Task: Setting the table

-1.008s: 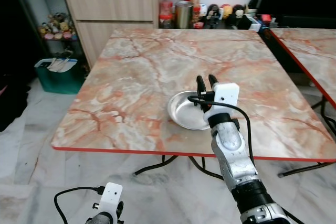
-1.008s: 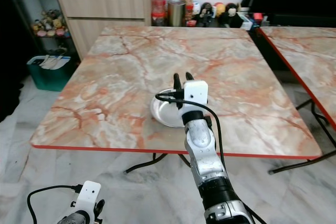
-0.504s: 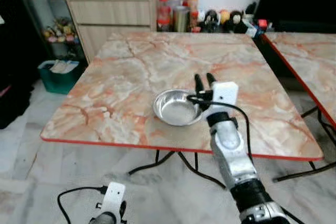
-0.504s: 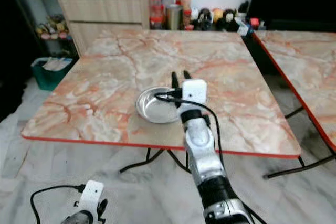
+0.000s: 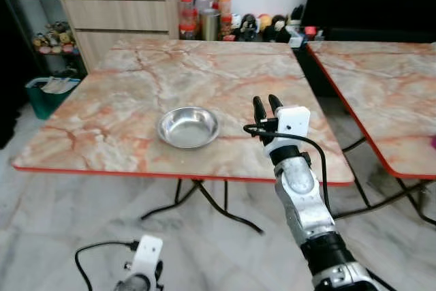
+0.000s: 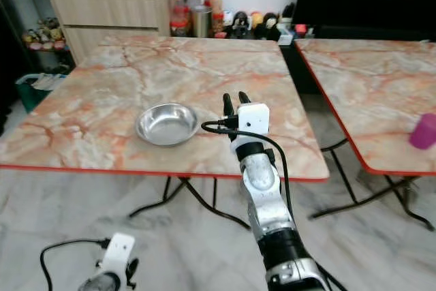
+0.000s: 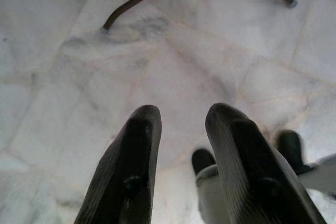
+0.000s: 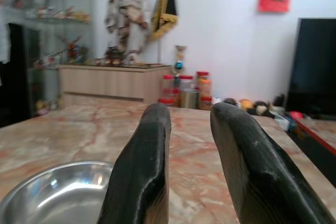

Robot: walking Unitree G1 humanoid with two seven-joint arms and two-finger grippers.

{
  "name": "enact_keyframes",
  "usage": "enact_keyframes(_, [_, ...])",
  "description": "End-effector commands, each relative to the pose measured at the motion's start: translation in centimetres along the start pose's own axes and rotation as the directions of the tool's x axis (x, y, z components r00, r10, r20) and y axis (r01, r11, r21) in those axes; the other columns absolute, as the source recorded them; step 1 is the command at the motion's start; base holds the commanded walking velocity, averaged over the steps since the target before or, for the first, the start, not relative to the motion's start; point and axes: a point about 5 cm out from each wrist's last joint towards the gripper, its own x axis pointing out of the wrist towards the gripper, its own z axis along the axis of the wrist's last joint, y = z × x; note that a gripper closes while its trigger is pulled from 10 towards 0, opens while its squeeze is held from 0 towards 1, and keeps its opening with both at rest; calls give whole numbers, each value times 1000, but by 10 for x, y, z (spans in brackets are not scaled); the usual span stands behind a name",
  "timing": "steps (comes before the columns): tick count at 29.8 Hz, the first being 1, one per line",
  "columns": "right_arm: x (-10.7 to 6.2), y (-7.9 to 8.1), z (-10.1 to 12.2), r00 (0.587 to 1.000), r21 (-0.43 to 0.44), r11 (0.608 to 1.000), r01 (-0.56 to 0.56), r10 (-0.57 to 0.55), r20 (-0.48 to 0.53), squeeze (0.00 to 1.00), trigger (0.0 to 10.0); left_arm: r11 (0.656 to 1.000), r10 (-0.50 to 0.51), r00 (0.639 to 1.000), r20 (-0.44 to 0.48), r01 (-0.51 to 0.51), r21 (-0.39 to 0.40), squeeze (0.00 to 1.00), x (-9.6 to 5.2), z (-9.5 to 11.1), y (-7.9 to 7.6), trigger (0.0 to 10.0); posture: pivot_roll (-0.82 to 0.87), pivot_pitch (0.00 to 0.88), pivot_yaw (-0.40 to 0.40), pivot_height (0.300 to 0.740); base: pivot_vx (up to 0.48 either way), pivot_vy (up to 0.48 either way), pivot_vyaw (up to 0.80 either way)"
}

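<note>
Now my view had swung since 1 second ago, so the whole scene shifted; the steel bowl (image 5: 188, 127) sat left of my right gripper (image 5: 266, 104) instead of under it. Right fingers stood slightly apart, holding nothing, raised beside the bowl. Bowl was shiny, round, shallow, empty, upright near the front edge of the marble table (image 5: 136, 73). Left gripper (image 7: 181, 124) hung low over floor tiles, fingers slightly parted, empty.

bowl (image 5: 188, 127) on the near table (image 5: 102, 120); right pincer (image 5: 266, 105) raised just right of it.
</note>
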Motion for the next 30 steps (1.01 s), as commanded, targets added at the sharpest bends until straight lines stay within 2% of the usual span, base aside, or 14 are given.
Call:
enact_keyframes(1, [1, -4, 1, 1000, -19, 1000, 6, -6, 4, 0, 10000, 1000, -2, 1000, -8, 2, 6, 0, 0, -1, -2, 10000, -26, 0, -2, 736, 0, -401, 438])
enact_keyframes(5, [1, -4, 0, 1000, -1, 1000, 14, -14, -7, 0, 10000, 1000, 1, 1000, -10, -1, 8, 0, 0, -2, -1, 10000, -18, 0, -2, 736, 0, -395, 0])
enact_keyframes(13, [2, -2, 0, 1000, -38, 999, -9, 9, -5, 0, 10000, 1000, 6, 1000, -22, -6, 24, 0, -1, -5, 1, 10000, -16, 0, -3, 736, 0, -390, 103])
enact_keyframes(17, [2, -2, -1, 1000, -10, 1000, 2, -2, -5, 0, 10000, 999, 3, 1000, -30, -2, 34, 0, -2, -7, 1, 10000, -17, 0, -3, 736, 0, -386, 106])
enact_keyframes(30, [-1, -1, -3, 1000, -21, 1000, 0, 0, -13, 0, 10000, 999, -8, 999, -34, 9, 44, 0, -2, -8, -1, 10000, -24, 0, 2, 736, 0, -379, 0])
